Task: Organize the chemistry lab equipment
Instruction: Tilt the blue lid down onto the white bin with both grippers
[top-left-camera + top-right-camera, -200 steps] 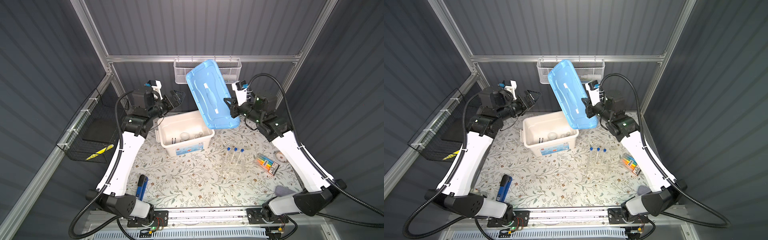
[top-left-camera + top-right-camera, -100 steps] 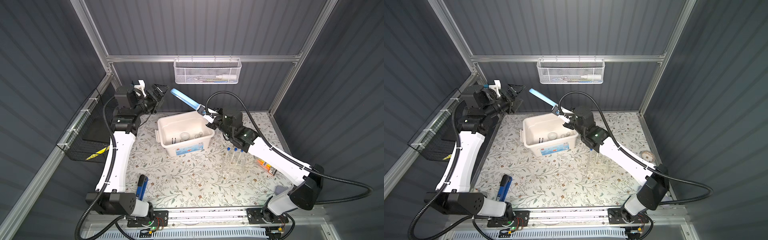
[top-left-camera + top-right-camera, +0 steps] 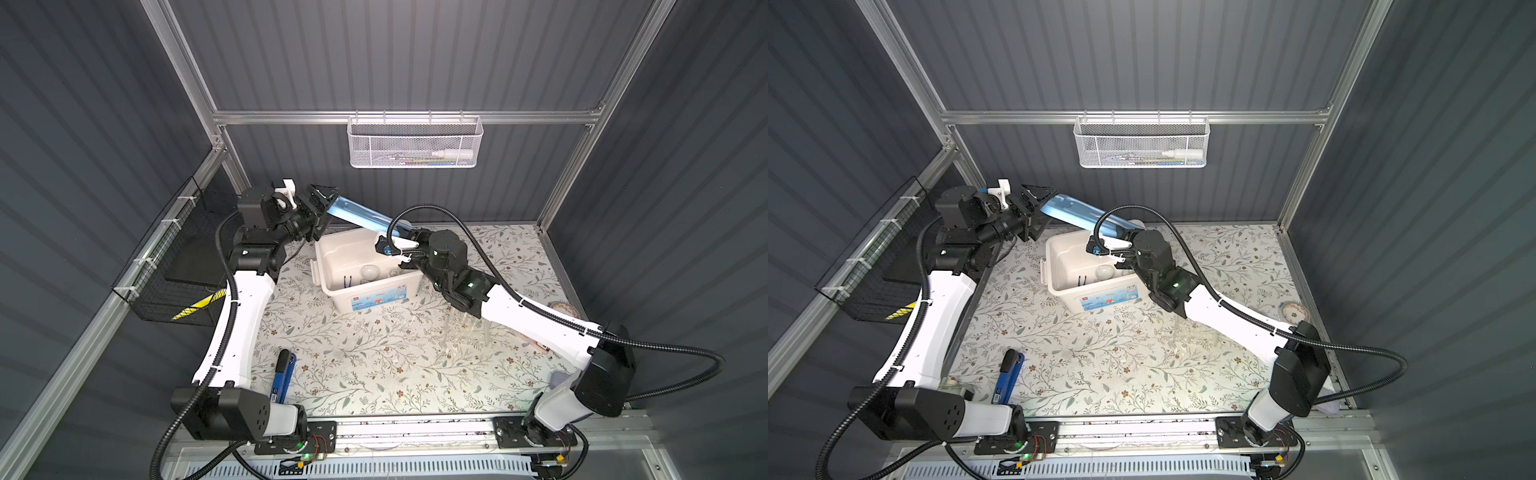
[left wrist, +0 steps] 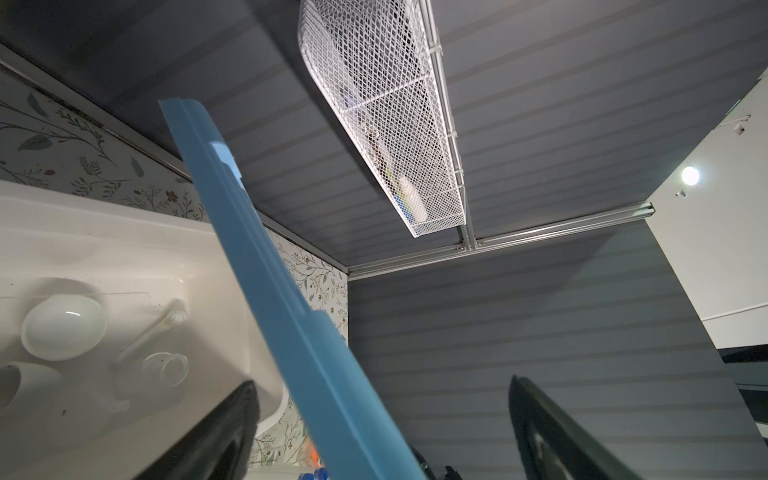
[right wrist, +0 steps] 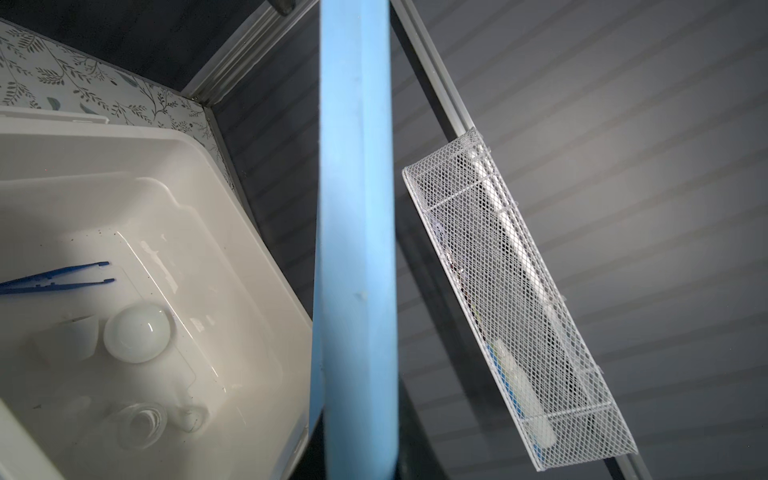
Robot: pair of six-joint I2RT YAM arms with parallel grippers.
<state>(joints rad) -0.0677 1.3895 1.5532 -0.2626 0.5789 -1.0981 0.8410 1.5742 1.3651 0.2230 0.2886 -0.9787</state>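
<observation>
From above, in both top views: right gripper [image 3: 409,233] clenched on one end of the blue lid [image 3: 361,214]. Lid tilted edge-on over the back rim of the white bin [image 3: 332,291], at twelve o'clock on the table. Left gripper [image 3: 326,210] at the lid's far end, toward ten o'clock from the bin, jaws spread wide around the edge. Clear rack [image 3: 463,332] on the mat at four o'clock from the bin, half under the right forearm; test tubes in it too faint to count. Inside the bin in a top view: blue tweezers [image 3: 1082,279] and a white dish [image 3: 1104,272].

From the left wrist: lid passing between the two dark fingers [image 4: 199,440], nearer one than the other, apparently gripped by neither. Beyond it, lying in the bin: the dish, a white rod [image 4: 153,328] and a small flask [image 4: 166,368].

From the right wrist: lid running straight out from the grip, pads hidden behind it. Tweezers, the dish, a second dish [image 5: 70,338] and the flask all on the bin floor.

Likely step: taking the lid in both arms.
- Centre the edge between the left pads before closing, and bite square on the rim, not the corner.
- Keep the right clamp firm until the left has hold.
- Then level the lid and move both ends together, to avoid twisting it.
- With the rack outside the bin, probably wiser to park the lid aside than to seat it.
</observation>
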